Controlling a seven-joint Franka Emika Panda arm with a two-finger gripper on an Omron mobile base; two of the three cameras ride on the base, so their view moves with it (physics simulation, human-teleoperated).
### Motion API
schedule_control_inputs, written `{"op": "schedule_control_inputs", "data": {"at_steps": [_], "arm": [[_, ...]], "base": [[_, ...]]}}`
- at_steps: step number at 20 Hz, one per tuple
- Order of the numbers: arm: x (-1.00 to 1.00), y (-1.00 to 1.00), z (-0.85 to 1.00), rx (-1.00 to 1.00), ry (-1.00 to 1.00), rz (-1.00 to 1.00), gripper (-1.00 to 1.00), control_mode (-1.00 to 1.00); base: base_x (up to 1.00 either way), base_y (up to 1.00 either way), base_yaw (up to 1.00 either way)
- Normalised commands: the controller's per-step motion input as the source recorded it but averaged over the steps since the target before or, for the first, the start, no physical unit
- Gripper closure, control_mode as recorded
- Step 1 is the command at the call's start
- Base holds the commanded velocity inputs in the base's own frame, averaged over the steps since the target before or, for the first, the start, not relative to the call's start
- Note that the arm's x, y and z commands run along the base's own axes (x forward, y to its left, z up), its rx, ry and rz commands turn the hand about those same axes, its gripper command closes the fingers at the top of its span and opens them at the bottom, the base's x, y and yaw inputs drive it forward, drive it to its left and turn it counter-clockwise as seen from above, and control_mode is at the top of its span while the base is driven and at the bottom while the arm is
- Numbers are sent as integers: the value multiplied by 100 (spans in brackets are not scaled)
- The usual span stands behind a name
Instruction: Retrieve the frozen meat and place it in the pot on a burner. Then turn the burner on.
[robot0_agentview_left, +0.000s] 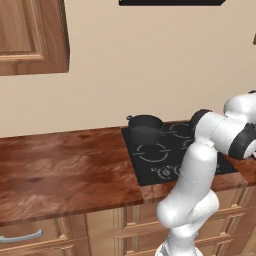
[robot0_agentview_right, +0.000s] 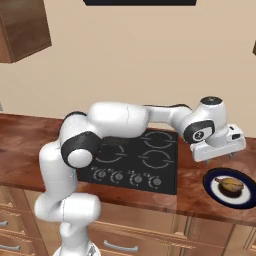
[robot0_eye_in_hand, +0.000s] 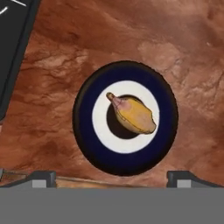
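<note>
One squat dark pot (robot0_agentview_left: 145, 128) with small side handles sits on the back left ring of the black stove (robot0_agentview_left: 150, 165) in the left base view; the white arm (robot0_agentview_left: 200, 170) hides much of the stove's right half.

From the right base view, the gripper (robot0_agentview_right: 226, 156) hangs just above a dark blue plate (robot0_agentview_right: 212, 178) on the wooden counter (robot0_agentview_right: 190, 197). On it lies the frozen meat (robot0_agentview_right: 230, 185), a small orange-brown lump.

Through the hand view, the meat (robot0_eye_in_hand: 133, 114) looks yellowish, pointed at one end, centred on the plate (robot0_eye_in_hand: 87, 131). The fingertips (robot0_eye_in_hand: 42, 178) stand wide apart, holding nothing.
</note>
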Motion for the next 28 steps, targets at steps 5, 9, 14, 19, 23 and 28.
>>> {"op": "schedule_control_inputs", "data": {"at_steps": [5,9,14,19,23,28], "arm": [[9,-31,-12,1,1,11,-100,-100],[4,-29,-13,6,11,8,-100,-100],[17,0,-19,6,6,12,-100,-100],[29,-3,-40,1,7,13,-100,-100],[31,-2,-47,0,11,7,-100,-100],[22,-6,-41,-2,21,1,-100,-100]], "base": [[0,0,0],[0,0,0],[0,0,0],[0,0,0],[0,0,0],[0,0,0]]}}
